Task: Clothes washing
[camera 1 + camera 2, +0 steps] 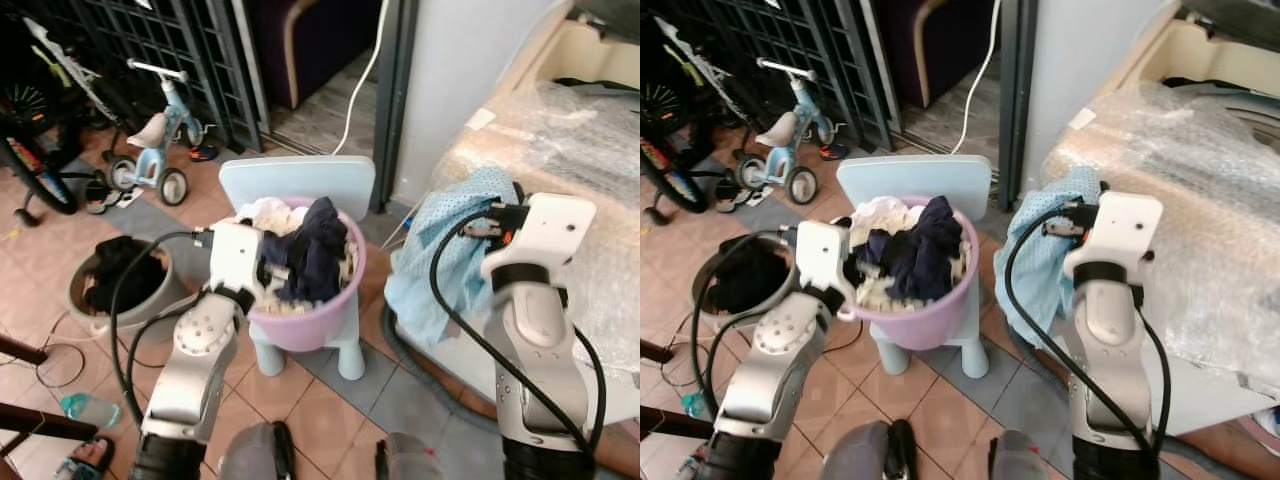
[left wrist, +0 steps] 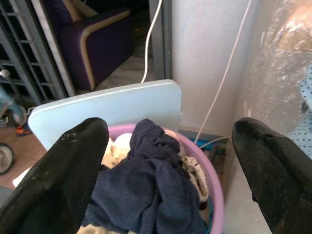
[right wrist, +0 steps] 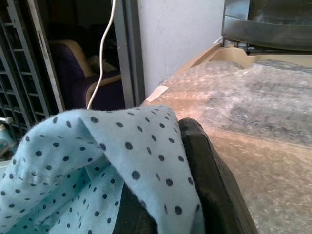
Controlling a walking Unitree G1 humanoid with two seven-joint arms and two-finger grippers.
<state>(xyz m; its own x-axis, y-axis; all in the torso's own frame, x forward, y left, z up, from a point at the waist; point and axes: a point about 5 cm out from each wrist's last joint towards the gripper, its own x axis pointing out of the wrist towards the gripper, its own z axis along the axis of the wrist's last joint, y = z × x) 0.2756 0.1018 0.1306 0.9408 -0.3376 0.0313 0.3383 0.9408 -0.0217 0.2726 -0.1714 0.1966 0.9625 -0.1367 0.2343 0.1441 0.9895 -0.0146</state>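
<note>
Right now a light-blue dotted cloth hangs from my right gripper, fingers clamped on it, just beside the bubble-wrapped washer. Left of the washer, a pink basket w/ dark & white laundry sits on a pale-blue kid's chair. My left gripper hovers at the basket's near rim, fingers wide apart.

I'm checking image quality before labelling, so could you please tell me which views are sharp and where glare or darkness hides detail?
Eye views: sharp, daylit; the bubble-wrapped washer top glares pale. Left wrist view: the pink basket is clear, the near fingers soft. Right wrist view: the dotted blue cloth is crisp, the doorway behind it dark.
</note>
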